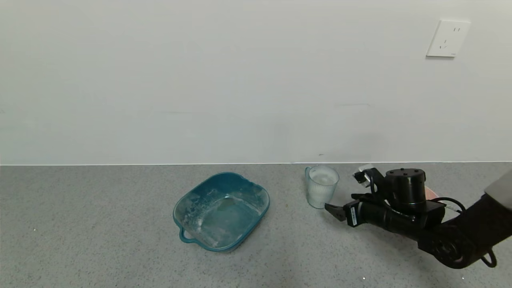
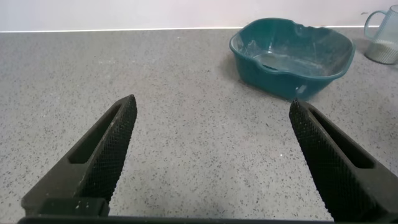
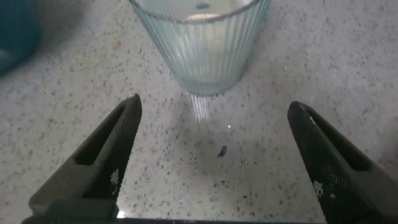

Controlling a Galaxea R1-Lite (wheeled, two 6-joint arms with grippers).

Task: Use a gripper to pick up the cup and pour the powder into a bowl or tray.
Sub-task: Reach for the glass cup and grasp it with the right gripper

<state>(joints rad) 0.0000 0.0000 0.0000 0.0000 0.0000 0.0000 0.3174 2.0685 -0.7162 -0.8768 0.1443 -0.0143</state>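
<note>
The ribbed pale blue-green cup (image 1: pixel 322 187) stands upright on the grey counter near the back wall, with whitish powder (image 1: pixel 323 178) inside. My right gripper (image 1: pixel 343 191) is open and empty just to the right of the cup, with its fingers spread on either side of the line to it. In the right wrist view the cup (image 3: pixel 200 40) stands just ahead of the open right gripper (image 3: pixel 214 104), not between the fingers. Only a pink sliver of the bowl (image 1: pixel 431 193) shows behind the right wrist. My left gripper (image 2: pixel 211 106) is open and empty over bare counter, out of the head view.
A teal squarish tray (image 1: pixel 222 210) with a handle and powder smears sits left of the cup; it also shows in the left wrist view (image 2: pixel 292 53). The white wall runs close behind the cup. A wall socket (image 1: pixel 448 39) is high on the right.
</note>
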